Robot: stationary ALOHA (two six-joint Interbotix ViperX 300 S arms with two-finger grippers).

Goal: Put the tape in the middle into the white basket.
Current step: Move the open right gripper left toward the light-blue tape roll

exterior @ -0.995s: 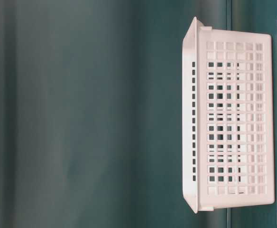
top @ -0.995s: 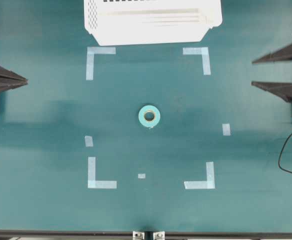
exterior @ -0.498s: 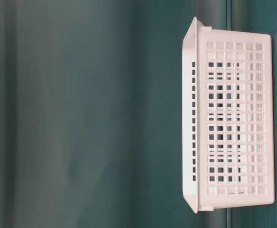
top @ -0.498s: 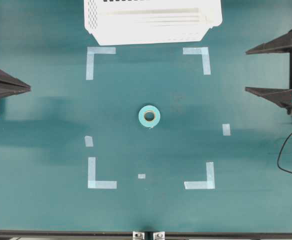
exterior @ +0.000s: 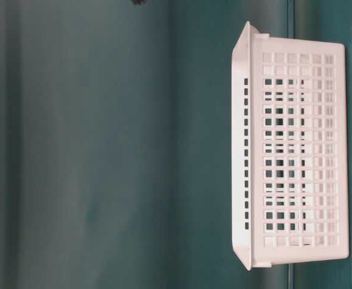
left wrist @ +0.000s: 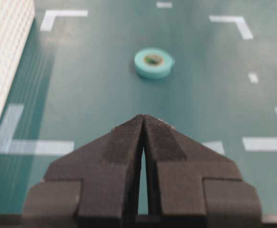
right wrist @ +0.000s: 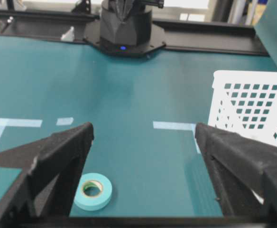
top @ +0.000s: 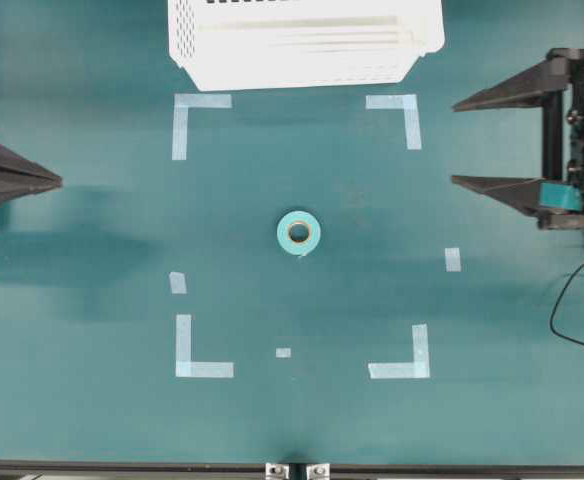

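Overhead view: tape (top: pixel 299 232) lies flat mid-table, untouched, well apart from the basket (top: pixel 302 45) at the far edge. Right pincer (top: pixel 469 142) spread wide by the right edge; left pincer (top: pixel 60 180) pressed together. Risk: a fingertip may nudge the low roll aside.

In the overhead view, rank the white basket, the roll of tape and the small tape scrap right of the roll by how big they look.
1. White basket, largest by far, though the top edge cuts it off.
2. Roll of tape, lying flat mid-table.
3. Small tape scrap, smallest.
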